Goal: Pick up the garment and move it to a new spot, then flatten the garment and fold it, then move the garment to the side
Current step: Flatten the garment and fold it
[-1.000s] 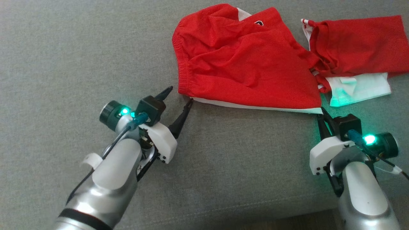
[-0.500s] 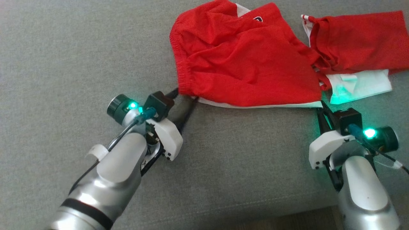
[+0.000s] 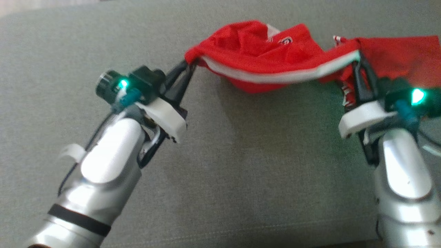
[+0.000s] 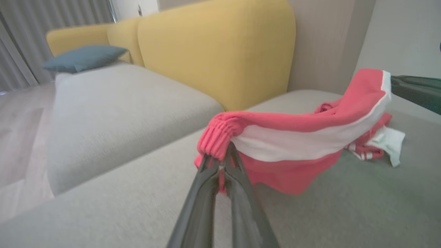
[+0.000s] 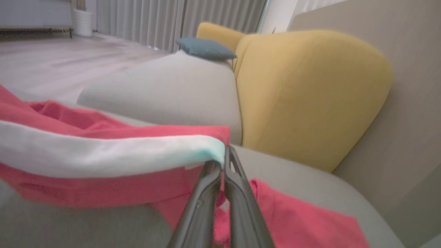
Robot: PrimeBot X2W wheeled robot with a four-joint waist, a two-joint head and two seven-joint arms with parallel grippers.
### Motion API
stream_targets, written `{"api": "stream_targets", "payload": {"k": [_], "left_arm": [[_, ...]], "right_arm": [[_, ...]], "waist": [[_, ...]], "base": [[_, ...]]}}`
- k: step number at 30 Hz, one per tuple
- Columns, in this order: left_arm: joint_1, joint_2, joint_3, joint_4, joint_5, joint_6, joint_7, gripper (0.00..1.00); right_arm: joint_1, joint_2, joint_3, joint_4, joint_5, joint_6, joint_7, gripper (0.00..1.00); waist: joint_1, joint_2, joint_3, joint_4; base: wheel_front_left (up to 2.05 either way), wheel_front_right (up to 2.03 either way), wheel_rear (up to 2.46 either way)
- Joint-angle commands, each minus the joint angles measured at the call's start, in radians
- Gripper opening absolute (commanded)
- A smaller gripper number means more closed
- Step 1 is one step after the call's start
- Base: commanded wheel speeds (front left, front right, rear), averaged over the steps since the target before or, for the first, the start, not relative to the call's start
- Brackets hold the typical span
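The garment, red shorts with a white side stripe, hangs stretched between my two grippers above the grey sofa seat. My left gripper is shut on its gathered waistband corner. My right gripper is shut on the other end of the white-striped edge. A separate folded red garment lies on the seat at the far right. In the left wrist view my left gripper pinches the elastic waistband and the garment sags away to the right. In the right wrist view my right gripper clamps the white hem of the garment.
The seat is a wide grey cushion with its front edge near the bottom of the head view. Yellow backrests rise behind it, and a blue pillow lies on the neighbouring grey seat. Wood floor and curtains lie beyond.
My left gripper has shut on the waistband corner. Both arms have raised the garment's near edge off the seat and carried it away from me. The head camera has also shifted.
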Motion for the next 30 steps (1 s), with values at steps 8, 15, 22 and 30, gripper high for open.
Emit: {"api": "stream_targets", "payload": {"k": [8, 15, 22, 30], "left_arm": [[-0.003, 0.076, 0.156, -0.233, -0.024, 0.044, -0.012, 0.0], [0.135, 0.149, 0.168, -0.433, -0.056, 0.081, 0.081, 0.0], [0.231, 0.235, 0.215, -0.701, -0.085, 0.148, 0.212, 0.0], [0.054, 0.253, 0.253, -0.687, -0.111, 0.127, 0.313, 0.0]], "right_arm": [[-0.105, -0.069, 0.119, -0.174, 0.092, 0.006, 0.024, 0.0], [0.034, -0.108, 0.156, -0.341, 0.183, 0.006, 0.147, 0.0], [0.153, -0.134, 0.158, -0.578, 0.246, 0.006, 0.309, 0.0], [-0.054, -0.222, 0.215, -0.596, 0.307, 0.006, 0.435, 0.0]], "waist": [[0.0, 0.0, -0.152, 0.045], [0.0, 0.0, -0.228, 0.06], [0.0, 0.0, -0.22, 0.085], [0.0, 0.0, -0.098, 0.108]], "base": [[0.0, 0.0, 0.0], [0.0, 0.0, 0.0], [0.0, 0.0, 0.0], [0.0, 0.0, 0.0]]}}
